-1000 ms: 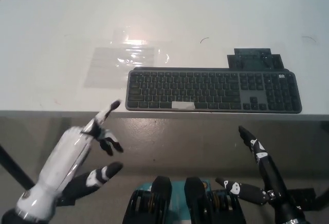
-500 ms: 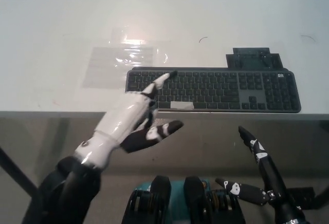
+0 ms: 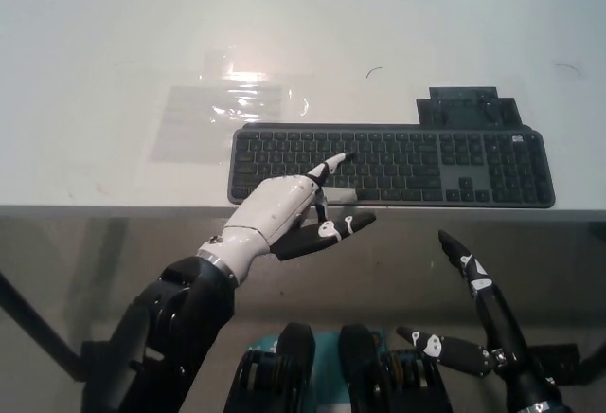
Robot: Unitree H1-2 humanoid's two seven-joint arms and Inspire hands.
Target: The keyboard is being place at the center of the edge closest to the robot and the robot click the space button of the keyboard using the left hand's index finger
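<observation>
Keyboard (image 3: pixel 426 165) lies at the tabletop's (image 3: pixel 104 25) near edge, clear plastic sheet (image 3: pixel 222 115) behind its left end. Left hand (image 3: pixel 279 219), fingers (image 3: pixel 329 167) empty, one stretched over the keys, partly hides the space bar (image 3: pixel 346 194); right hand (image 3: pixel 473 323) rests open below.

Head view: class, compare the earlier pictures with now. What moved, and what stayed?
The white left hand rose from below the table edge and swung right over the keyboard, index finger stretched above the keys, holding nothing. Keyboard and black right hand stayed put.
</observation>
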